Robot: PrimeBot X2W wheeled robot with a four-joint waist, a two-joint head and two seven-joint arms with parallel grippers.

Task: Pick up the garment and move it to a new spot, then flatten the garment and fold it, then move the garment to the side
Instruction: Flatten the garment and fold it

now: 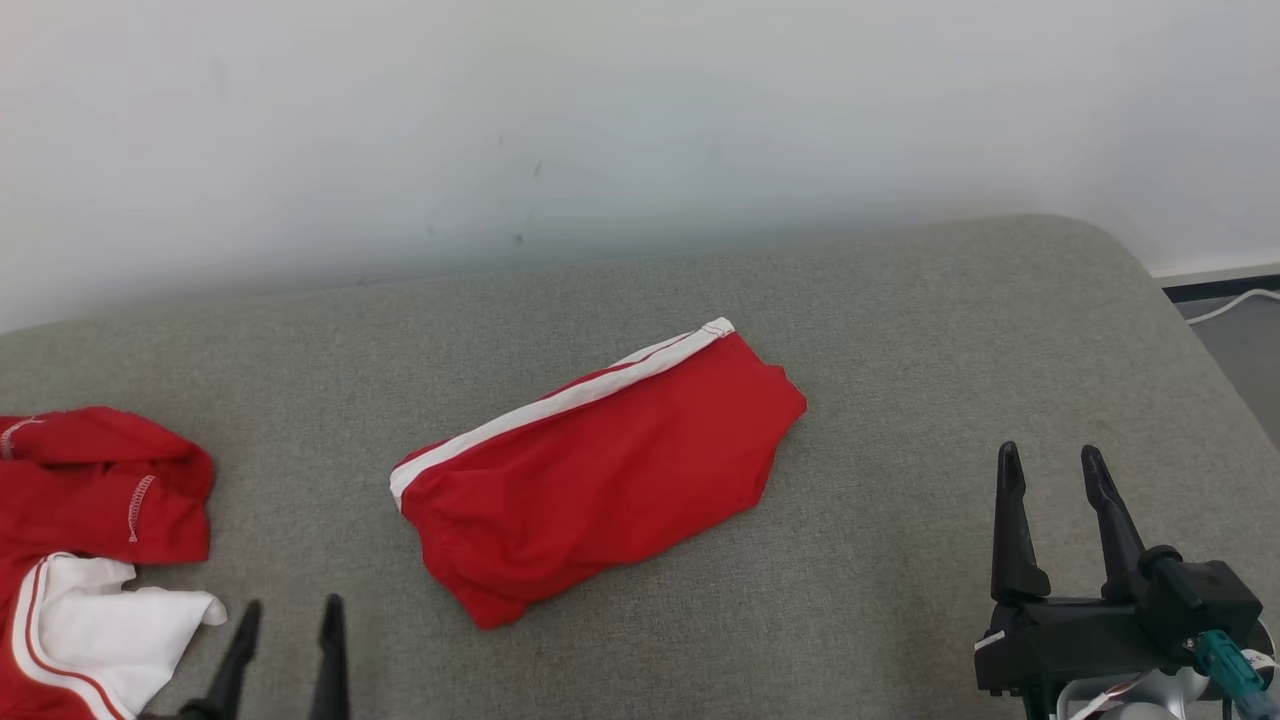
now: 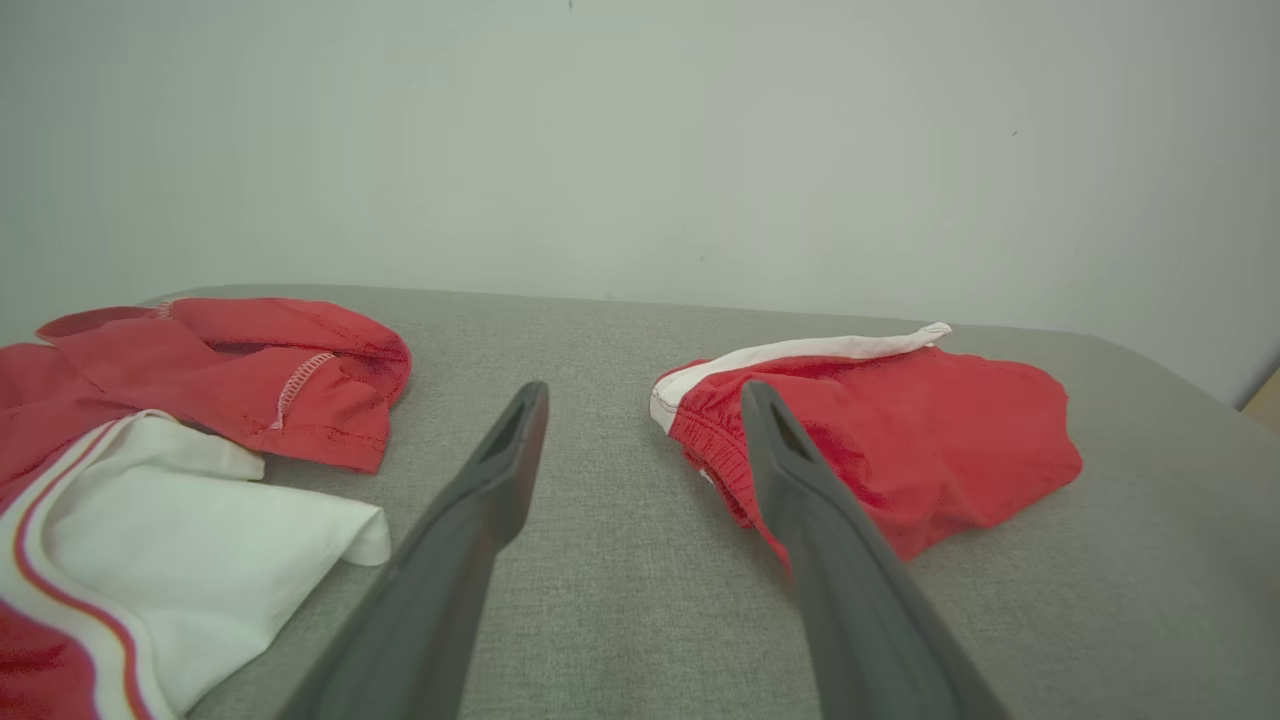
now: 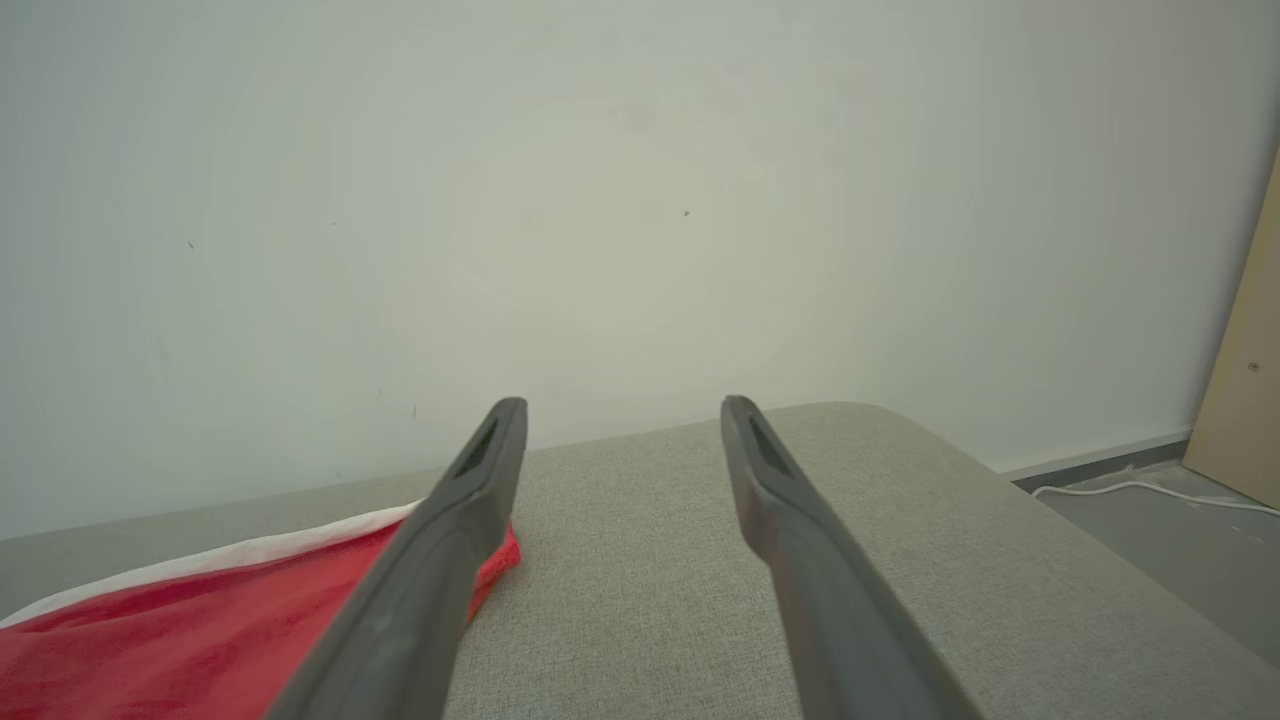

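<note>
A red garment (image 1: 600, 470) with a white stripe along its upper edge lies folded in a compact oblong at the middle of the grey upholstered surface (image 1: 900, 330). The left wrist view has the garment (image 2: 900, 440) ahead and to the right, and the right wrist view catches one end of the garment (image 3: 200, 630) at lower left. My left gripper (image 1: 290, 610) sits open at the lower left, clear of the cloth, nothing between its fingers. At the lower right my right gripper (image 1: 1050, 460) is open too, empty, well to the right of the garment.
A second red and white garment (image 1: 90, 540) lies crumpled at the left edge of the surface, close to my left gripper; the same crumpled garment (image 2: 180, 470) lies left in the left wrist view. A white wall (image 1: 600, 130) backs the surface. The floor and a white cable (image 1: 1235, 300) lie past its right end.
</note>
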